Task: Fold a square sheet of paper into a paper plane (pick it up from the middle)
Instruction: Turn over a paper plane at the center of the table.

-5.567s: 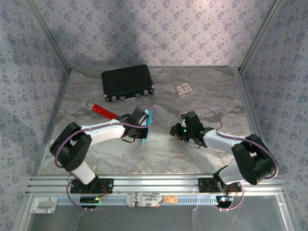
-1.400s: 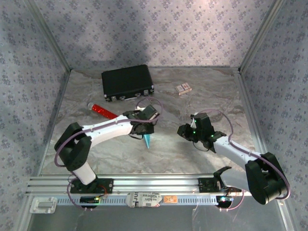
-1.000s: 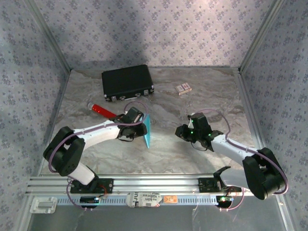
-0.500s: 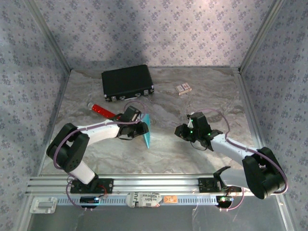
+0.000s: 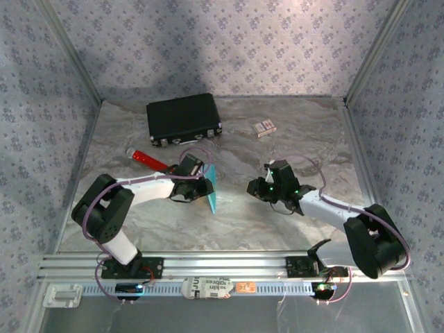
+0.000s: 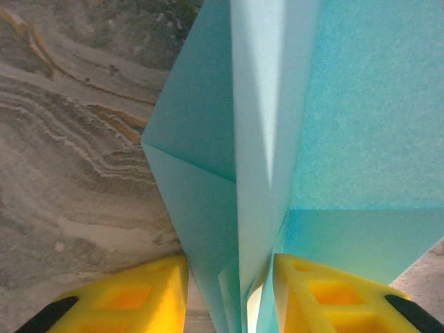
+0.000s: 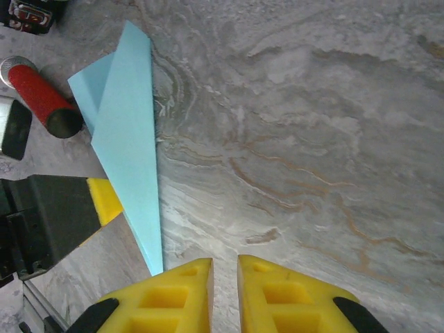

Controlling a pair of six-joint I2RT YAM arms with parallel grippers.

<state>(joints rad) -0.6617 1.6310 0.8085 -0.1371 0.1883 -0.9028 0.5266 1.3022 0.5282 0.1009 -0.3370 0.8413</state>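
Observation:
The light cyan square sheet of paper is folded into a slim pointed paper plane (image 5: pixel 214 189) with a long centre crease. It stands on edge just above the table, left of centre. My left gripper (image 5: pixel 205 186) is closing on it. In the left wrist view the folded layers (image 6: pixel 277 139) run up between the yellow fingers (image 6: pixel 139 295) of the left gripper (image 6: pixel 229 267). My right gripper (image 5: pixel 255 189) hovers a short way to the plane's right, shut with only a thin slit and nothing in it. In the right wrist view, the plane (image 7: pixel 128 139) points toward the right gripper (image 7: pixel 225 267).
A red tube (image 5: pixel 149 161) lies just behind the left gripper, also seen as the red tube (image 7: pixel 38 94) beside the plane. A black case (image 5: pixel 183 118) sits at the back left and a small patterned box (image 5: pixel 263 127) at the back centre. Patterned walls close in three sides.
The plane was already on edge earlier. Since half a second ago the right gripper has slid a little left toward it, and the left jaws have narrowed slightly.

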